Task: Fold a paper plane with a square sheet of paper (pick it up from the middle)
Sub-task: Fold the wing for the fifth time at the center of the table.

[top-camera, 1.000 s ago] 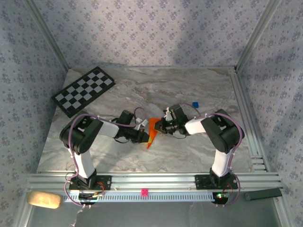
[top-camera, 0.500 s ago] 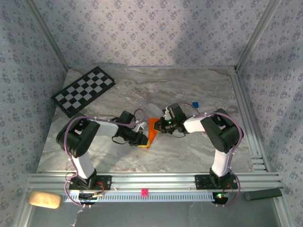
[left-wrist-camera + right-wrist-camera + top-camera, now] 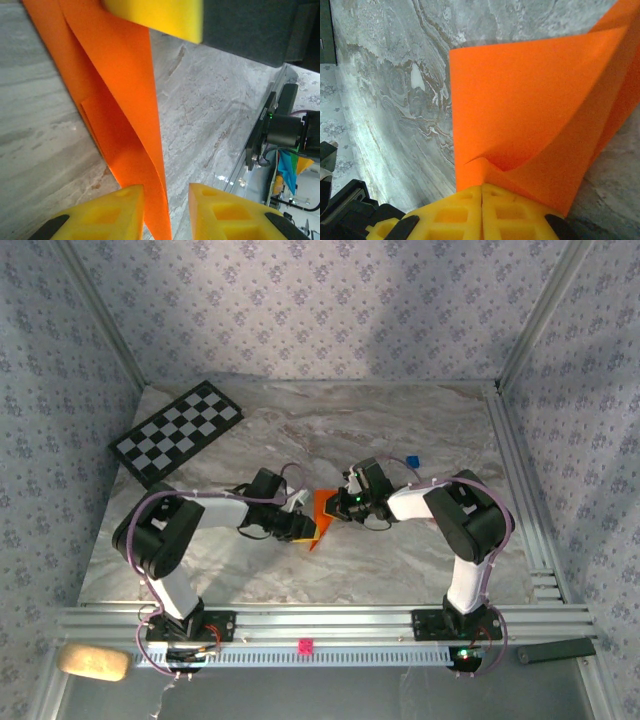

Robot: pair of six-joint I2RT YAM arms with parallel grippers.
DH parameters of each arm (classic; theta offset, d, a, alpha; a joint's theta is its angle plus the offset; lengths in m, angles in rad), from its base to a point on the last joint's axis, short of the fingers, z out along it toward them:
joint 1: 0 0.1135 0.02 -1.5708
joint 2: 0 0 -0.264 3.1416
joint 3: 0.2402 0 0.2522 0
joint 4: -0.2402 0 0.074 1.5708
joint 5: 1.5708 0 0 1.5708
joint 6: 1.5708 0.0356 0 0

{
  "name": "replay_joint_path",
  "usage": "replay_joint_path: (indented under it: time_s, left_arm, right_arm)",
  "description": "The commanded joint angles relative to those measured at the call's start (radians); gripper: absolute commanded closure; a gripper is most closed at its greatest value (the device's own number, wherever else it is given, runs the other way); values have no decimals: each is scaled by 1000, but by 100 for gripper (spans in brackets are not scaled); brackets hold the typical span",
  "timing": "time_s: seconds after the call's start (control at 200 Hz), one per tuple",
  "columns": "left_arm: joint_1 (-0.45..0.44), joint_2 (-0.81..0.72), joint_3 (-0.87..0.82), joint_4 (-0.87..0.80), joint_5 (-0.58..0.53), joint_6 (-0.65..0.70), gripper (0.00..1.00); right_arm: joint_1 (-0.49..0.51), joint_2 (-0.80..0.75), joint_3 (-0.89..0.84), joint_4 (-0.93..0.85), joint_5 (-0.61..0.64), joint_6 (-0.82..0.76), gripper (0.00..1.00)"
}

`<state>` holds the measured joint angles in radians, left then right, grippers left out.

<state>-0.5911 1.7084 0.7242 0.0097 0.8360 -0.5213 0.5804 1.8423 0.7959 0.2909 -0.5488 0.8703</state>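
Top external | veined marble table (image 3: 420,440), floral walls (image 3: 300,310) | creased orange paper (image 3: 322,508) | right gripper (image 3: 481,192) pinches it | left gripper (image 3: 166,200) spread

One table (image 3: 430,420) is bearing one paper (image 3: 320,510), one checkerboard (image 3: 177,432) and one blue cube (image 3: 412,462), two grippers, the left gripper (image 3: 166,200) and the right gripper (image 3: 481,210), are meeting there, and one tan block (image 3: 92,662) is lying nearby.

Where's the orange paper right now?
In the overhead view the orange paper is at the table centre, pinched in the right gripper, the left gripper just left of it.
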Motion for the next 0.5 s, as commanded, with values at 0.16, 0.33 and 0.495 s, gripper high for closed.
replay_joint_path:
  time_s: [0.16, 0.33, 0.495]
  left_arm:
    - [-3, -4, 18, 45, -25, -29, 76]
    - [-4, 2, 18, 53, -5, -34, 86]
    - [-3, 30, 14, 31, 33, -21, 92]
  right_arm:
    - [21, 57, -5, -81, 69, -24, 91]
    - [22, 57, -6, -80, 69, -22, 91]
    - [22, 57, -8, -81, 73, -22, 91]
